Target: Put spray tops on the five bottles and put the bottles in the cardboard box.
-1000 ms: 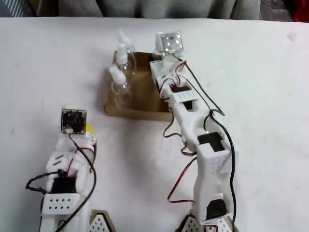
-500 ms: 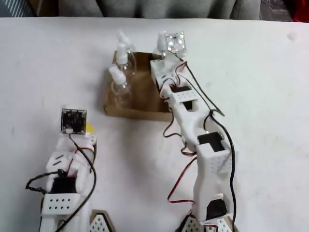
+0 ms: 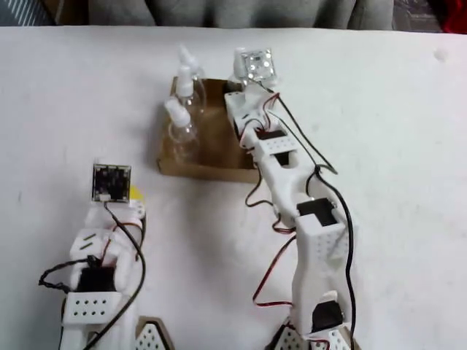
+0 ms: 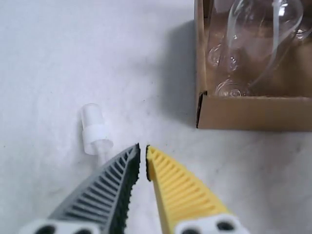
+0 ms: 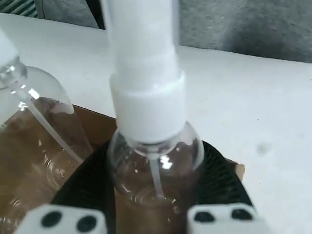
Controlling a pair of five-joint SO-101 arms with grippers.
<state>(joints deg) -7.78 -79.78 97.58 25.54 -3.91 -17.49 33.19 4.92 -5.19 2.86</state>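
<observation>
Tally: at least two bottles [image 3: 180, 131] boxed, we clamp third bottle [image 5: 146, 112] in right gripper [image 3: 239, 86]; left gripper [image 4: 142, 151] pinched together, spray top [image 4: 93, 127] nearby.

Cardboard box [image 3: 211, 157] at the far middle of the table [image 3: 394, 124], bottles [image 3: 181, 124] standing along its left side, another bottle [image 5: 155, 146] over its far right corner, between the right gripper [image 5: 153, 175] jaws, spray top [image 4: 94, 129] on the table left of the box – just beside the left gripper [image 4: 142, 152] tips

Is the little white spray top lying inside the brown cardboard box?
No, the small white plastic spray top lies on the table, outside the brown cardboard box.
</observation>
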